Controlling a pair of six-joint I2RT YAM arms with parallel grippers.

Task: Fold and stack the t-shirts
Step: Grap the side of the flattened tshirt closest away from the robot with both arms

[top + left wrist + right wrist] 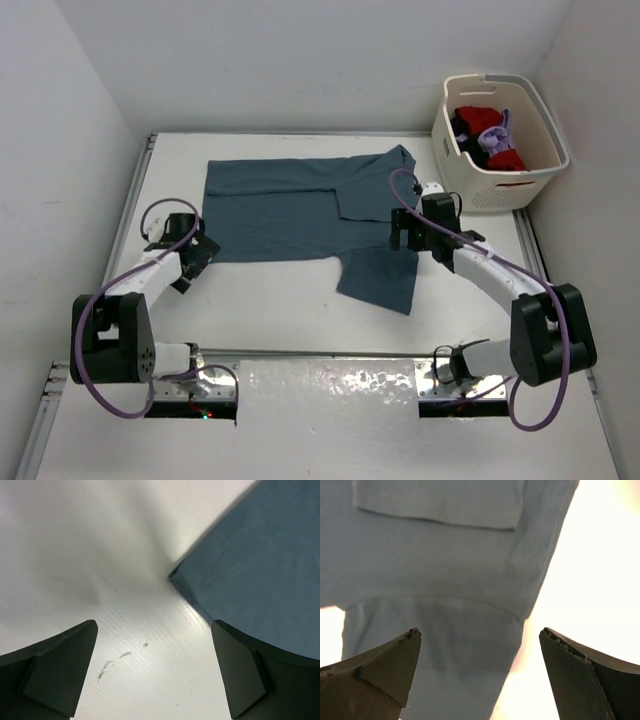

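Note:
A teal-blue t-shirt (280,205) lies spread flat on the white table, one sleeve folded over near its right end and another part hanging toward the front (380,280). My left gripper (195,258) hovers open just off the shirt's near-left corner. In the left wrist view that corner (175,575) lies ahead of the open gripper (154,625), with bare table between the fingers. My right gripper (403,232) is open above the shirt's right part. In the right wrist view the cloth (445,570) and its right edge lie under the gripper (480,630). Nothing is held.
A cream laundry basket (545,125) stands at the back right corner, holding a red (505,160), a lavender (494,138) and a black (467,125) shirt in a heap. White walls close in the table on the left, back and right.

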